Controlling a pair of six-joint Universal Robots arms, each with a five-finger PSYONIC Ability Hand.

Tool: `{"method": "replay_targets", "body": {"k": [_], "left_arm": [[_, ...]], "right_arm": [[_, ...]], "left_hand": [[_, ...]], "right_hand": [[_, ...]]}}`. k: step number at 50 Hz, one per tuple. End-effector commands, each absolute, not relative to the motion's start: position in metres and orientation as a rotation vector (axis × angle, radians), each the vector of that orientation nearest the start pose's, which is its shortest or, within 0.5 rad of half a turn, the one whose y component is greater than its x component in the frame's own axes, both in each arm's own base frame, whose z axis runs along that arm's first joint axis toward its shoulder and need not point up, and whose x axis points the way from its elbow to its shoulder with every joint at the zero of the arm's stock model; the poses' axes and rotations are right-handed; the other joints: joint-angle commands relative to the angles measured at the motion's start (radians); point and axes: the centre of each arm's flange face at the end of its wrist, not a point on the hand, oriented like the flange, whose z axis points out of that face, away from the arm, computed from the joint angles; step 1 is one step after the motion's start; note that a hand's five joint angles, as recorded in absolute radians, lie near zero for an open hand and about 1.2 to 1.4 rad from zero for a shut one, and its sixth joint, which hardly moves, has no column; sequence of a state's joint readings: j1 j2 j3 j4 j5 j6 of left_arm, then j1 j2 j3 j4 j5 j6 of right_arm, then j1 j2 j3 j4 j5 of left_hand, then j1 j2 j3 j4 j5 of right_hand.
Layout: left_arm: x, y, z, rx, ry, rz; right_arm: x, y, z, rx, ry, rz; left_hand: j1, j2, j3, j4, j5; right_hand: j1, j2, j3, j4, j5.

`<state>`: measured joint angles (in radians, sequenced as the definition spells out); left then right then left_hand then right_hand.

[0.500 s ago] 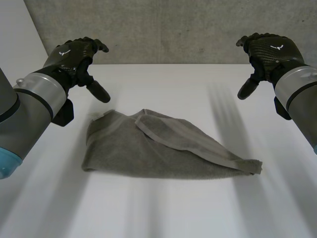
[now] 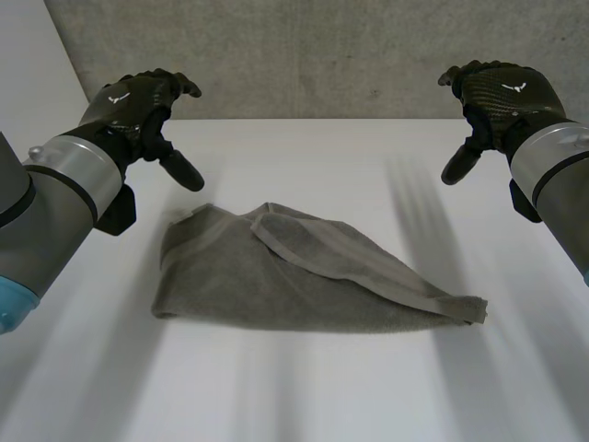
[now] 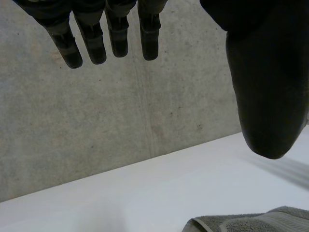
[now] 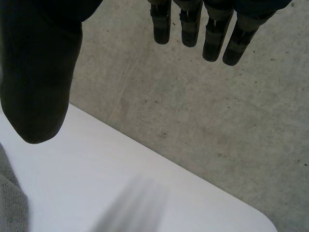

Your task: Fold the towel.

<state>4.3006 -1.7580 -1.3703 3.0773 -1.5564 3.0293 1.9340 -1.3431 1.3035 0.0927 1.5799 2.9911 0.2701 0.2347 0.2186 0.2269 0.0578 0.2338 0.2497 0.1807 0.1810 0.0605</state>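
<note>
Two black robot hands hang in the air over a white table (image 2: pixel 313 152), one at each side, with a grey towel (image 2: pixel 276 285) lying flat on the table between them and nearer the camera. The left hand (image 2: pixel 136 103) is above the table's left side, well apart from the towel's left edge; its fingers (image 3: pixel 91 43) are relaxed and spread from the thumb (image 3: pixel 265 96), and it holds nothing. The right hand (image 2: pixel 504 97) mirrors it above the right side, fingers loosely extended, thumb pointing down, also grasping nothing. The towel is loosely doubled over: a hemmed edge runs diagonally across its top from the middle toward a narrow corner at the robot's right, while its left end is broader and rounded. A grey concrete wall (image 2: pixel 313 55) rises behind the table's far edge.
</note>
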Motion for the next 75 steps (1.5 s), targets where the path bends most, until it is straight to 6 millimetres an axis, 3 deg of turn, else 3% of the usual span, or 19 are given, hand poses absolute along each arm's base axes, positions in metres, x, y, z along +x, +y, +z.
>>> {"method": "replay_targets", "body": {"k": [1, 6, 8, 11, 14, 17, 26, 35, 39, 40, 41, 42, 43, 49, 56, 63, 66, 73, 75], "left_arm": [[-0.263, -0.266, 0.301, 0.440, 2.547, -2.379], [-0.271, -0.283, 0.278, 0.495, 2.565, -2.339], [-0.275, -0.296, 0.253, 0.607, 2.595, -2.243], [-0.276, -0.303, 0.237, 0.682, 2.600, -2.180], [-0.263, -0.327, 0.193, 0.793, 2.593, -1.982], [-0.257, -0.335, 0.174, 0.815, 2.604, -1.894], [-0.250, -0.344, 0.153, 0.799, 2.637, -1.816], [-0.243, -0.338, 0.140, 0.797, 2.714, -1.685], [-0.241, -0.337, 0.139, 0.807, 2.715, -1.660], [-0.241, -0.336, 0.138, 0.823, 2.708, -1.649], [-0.241, -0.336, 0.138, 0.823, 2.708, -1.648], [-0.240, -0.335, 0.137, 0.840, 2.701, -1.638], [-0.240, -0.333, 0.137, 0.850, 2.699, -1.628], [-0.241, -0.324, 0.135, 0.869, 2.722, -1.590], [-0.243, -0.305, 0.147, 0.907, 2.735, -1.573], [-0.253, -0.273, 0.157, 0.997, 2.740, -1.575], [-0.255, -0.258, 0.156, 1.028, 2.747, -1.559], [-0.249, -0.226, 0.150, 1.066, 2.773, -1.512], [-0.248, -0.223, 0.151, 1.068, 2.770, -1.517]], "right_arm": [[0.257, -0.279, 0.309, -0.654, 2.066, -2.017], [0.265, -0.263, 0.291, -0.986, 2.056, -1.790], [0.271, -0.256, 0.269, -1.179, 2.060, -1.647], [0.274, -0.257, 0.249, -1.305, 2.079, -1.598], [0.276, -0.256, 0.229, -1.385, 2.094, -1.544], [0.282, -0.257, 0.208, -1.433, 2.085, -1.502], [0.303, -0.249, 0.166, -1.575, 1.985, -1.537], [0.297, -0.253, 0.146, -1.737, 2.018, -1.589], [0.295, -0.258, 0.141, -1.766, 2.057, -1.627], [0.295, -0.258, 0.141, -1.766, 2.057, -1.628], [0.296, -0.260, 0.140, -1.763, 2.055, -1.641], [0.297, -0.261, 0.141, -1.758, 2.049, -1.658], [0.297, -0.261, 0.141, -1.758, 2.048, -1.659], [0.297, -0.267, 0.145, -1.719, 2.048, -1.693], [0.299, -0.284, 0.160, -1.548, 2.072, -1.779], [0.293, -0.337, 0.179, -1.083, 2.175, -1.882], [0.278, -0.359, 0.170, -0.967, 2.259, -1.877], [0.261, -0.375, 0.146, -0.918, 2.386, -1.840], [0.251, -0.380, 0.142, -0.887, 2.442, -1.838]], "left_hand": [[-0.092, -0.056, -0.044, -0.052, -0.054], [-0.089, -0.053, -0.044, -0.052, -0.051], [-0.089, -0.053, -0.044, -0.052, -0.051], [-0.086, -0.051, -0.044, -0.052, -0.048], [-0.089, -0.053, -0.044, -0.052, -0.051], [-0.089, -0.053, -0.044, -0.052, -0.051], [0.084, 0.120, -0.044, -0.052, 0.122], [0.120, 0.155, -0.044, -0.052, 0.157], [0.128, 0.164, -0.044, -0.052, 0.166], [0.210, 0.245, -0.044, -0.052, 0.248], [0.211, 0.246, -0.044, -0.052, 0.248], [0.455, 0.490, -0.044, -0.052, 0.493], [0.730, 0.766, -0.044, -0.052, 0.768], [1.044, 1.080, -0.044, -0.052, 1.082], [1.126, 1.162, -0.044, -0.052, 1.164], [1.126, 1.162, -0.044, -0.052, 1.164], [1.126, 1.162, -0.044, -0.052, 1.164], [1.103, 1.139, -0.044, -0.052, 1.141], [1.094, 1.130, -0.044, -0.052, 1.132]], "right_hand": [[-0.059, -0.075, -0.006, -0.007, -0.060], [-0.059, -0.075, -0.006, -0.007, -0.060], [-0.059, -0.075, -0.006, -0.007, -0.060], [-0.059, -0.075, -0.006, -0.007, -0.060], [-0.059, -0.075, -0.006, -0.007, -0.060], [-0.059, -0.075, -0.006, -0.007, -0.060], [0.007, -0.009, -0.006, -0.007, 0.005], [0.048, 0.032, -0.006, -0.007, 0.046], [0.273, 0.257, -0.006, -0.007, 0.272], [0.274, 0.258, -0.006, -0.007, 0.273], [0.454, 0.438, -0.006, -0.007, 0.453], [0.636, 0.620, -0.006, -0.007, 0.635], [0.638, 0.622, -0.006, -0.007, 0.637], [1.161, 1.145, -0.006, -0.007, 1.160], [1.162, 1.147, -0.006, -0.007, 1.161], [1.162, 1.147, -0.006, -0.007, 1.161], [1.162, 1.147, -0.006, -0.007, 1.161], [1.162, 1.147, -0.006, -0.007, 1.161], [0.849, 0.833, -0.006, -0.007, 0.848]]}}
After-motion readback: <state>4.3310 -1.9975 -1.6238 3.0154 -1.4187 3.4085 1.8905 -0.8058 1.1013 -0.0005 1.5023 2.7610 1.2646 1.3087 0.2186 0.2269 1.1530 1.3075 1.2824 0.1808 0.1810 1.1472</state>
